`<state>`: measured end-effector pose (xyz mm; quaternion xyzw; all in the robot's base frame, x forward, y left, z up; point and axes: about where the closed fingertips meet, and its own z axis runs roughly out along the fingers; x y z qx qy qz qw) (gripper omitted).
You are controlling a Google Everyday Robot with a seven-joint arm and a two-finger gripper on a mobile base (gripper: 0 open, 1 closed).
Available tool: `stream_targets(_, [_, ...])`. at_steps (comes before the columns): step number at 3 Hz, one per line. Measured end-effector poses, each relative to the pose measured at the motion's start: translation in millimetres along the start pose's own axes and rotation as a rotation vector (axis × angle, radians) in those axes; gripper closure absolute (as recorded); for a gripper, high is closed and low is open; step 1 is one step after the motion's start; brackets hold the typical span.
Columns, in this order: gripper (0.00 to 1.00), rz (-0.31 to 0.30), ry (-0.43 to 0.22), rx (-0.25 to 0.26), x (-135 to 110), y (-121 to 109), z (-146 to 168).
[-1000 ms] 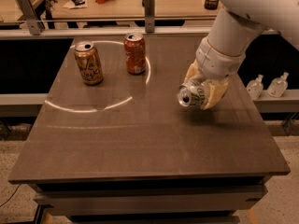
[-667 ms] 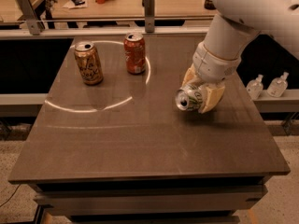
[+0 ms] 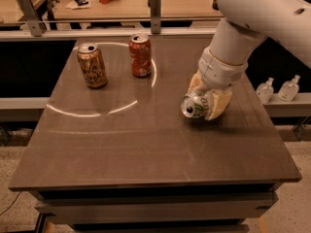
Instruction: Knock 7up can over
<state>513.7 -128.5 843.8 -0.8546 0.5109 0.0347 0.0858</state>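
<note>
7up can (image 3: pixel 192 107): right half of the bench (image 3: pixel 146 149), about mid-depth. Tipped well off upright, silver top facing the near-left, body running back between the fingers.
fingers (image 3: pixel 222 106): tan pads, one on each side of the can, now opening. No visible gap.
gripper (image 3: pixel 206 106): low, just above the bench surface, wrapped around the can. The white arm (image 3: pixel 252 18) comes down to it from the far right.
contact: I can't tell if the can's side rests on the bench or hangs just clear.
step: tip-over is essentially done; the can is not standing.
next move: my read is to finish letting go so the can lies free on its side, then lift clear without dragging it. A round can may roll toward the near-left.
red can (image 3: pixel 140 56): upright, far centre, well apart.
gold-brown can (image 3: pixel 92 65): upright, far left, beside the red one, untouched.
</note>
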Motion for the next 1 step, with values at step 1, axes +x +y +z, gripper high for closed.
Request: stream_targets(1, [0.61,-0.001,0.000,0.004,-0.5,-1.2,0.6])
